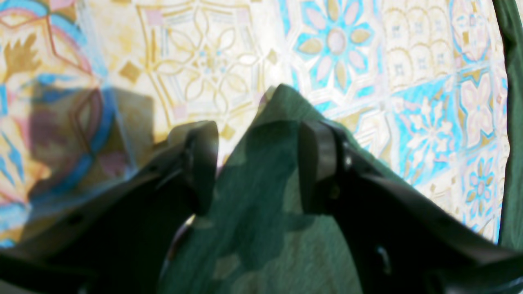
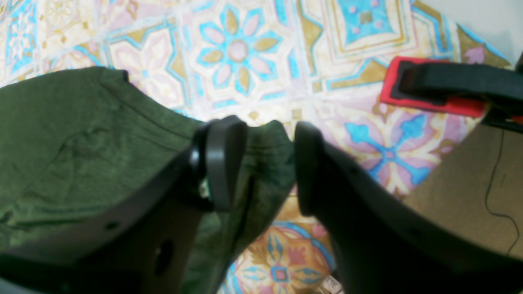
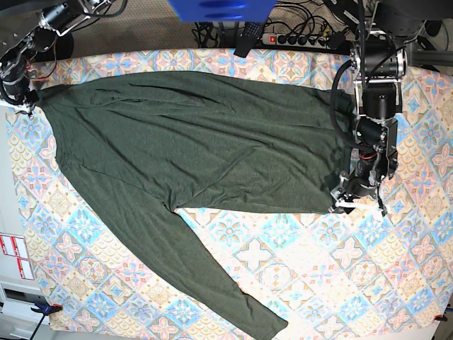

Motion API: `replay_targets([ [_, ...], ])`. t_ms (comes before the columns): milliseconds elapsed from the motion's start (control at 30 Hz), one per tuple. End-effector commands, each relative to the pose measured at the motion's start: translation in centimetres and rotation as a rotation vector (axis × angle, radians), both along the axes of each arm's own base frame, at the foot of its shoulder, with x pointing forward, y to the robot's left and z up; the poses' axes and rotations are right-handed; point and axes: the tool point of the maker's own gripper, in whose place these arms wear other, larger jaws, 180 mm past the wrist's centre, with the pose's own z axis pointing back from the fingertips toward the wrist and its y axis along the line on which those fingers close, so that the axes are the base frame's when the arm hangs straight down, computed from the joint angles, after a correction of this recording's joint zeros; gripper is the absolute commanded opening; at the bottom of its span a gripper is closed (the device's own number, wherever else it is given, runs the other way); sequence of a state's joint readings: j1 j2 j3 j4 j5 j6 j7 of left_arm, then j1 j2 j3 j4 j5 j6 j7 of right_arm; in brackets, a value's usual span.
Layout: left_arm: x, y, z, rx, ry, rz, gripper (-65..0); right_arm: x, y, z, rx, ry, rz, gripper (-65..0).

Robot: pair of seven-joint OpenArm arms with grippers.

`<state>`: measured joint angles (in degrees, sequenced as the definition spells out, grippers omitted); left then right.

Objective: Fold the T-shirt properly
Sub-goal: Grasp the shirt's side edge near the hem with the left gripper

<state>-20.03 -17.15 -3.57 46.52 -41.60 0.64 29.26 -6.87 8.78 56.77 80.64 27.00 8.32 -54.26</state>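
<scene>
The dark olive-green T-shirt [image 3: 184,142] lies spread across the patterned tablecloth [image 3: 340,283], one long sleeve [image 3: 212,283] trailing toward the front edge. My left gripper [image 3: 357,198] stands at the shirt's right corner. In the left wrist view a peaked fold of the cloth [image 1: 253,212] lies between the parted fingers of that gripper [image 1: 257,130]. My right gripper [image 3: 20,99] is at the far left corner. In the right wrist view it [image 2: 266,126] is open around a corner of the shirt [image 2: 73,139], which touches the left finger [image 2: 222,163].
A red and black clamp [image 2: 433,90] sits at the table edge near my right gripper, with brown floor [image 2: 461,196] beyond. A power strip and cables [image 3: 297,39] lie behind the table. A blue object [image 3: 219,8] hangs at the top.
</scene>
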Motion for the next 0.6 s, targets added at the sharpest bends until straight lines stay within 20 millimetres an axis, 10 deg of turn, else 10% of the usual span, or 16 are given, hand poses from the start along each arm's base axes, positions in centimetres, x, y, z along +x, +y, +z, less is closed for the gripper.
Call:
replay_targets([
  [0,1.9,0.8,2.4,0.021,-0.069,0.003,-33.9,0.7,-1.2,1.6,-0.047,-0.032,0.003,-42.2],
  [567,0.2,-4.3,-1.7,-0.025,0.033,-0.074,-33.9,3.8,-1.1,4.1,-0.063,-0.103,0.022,-42.2],
])
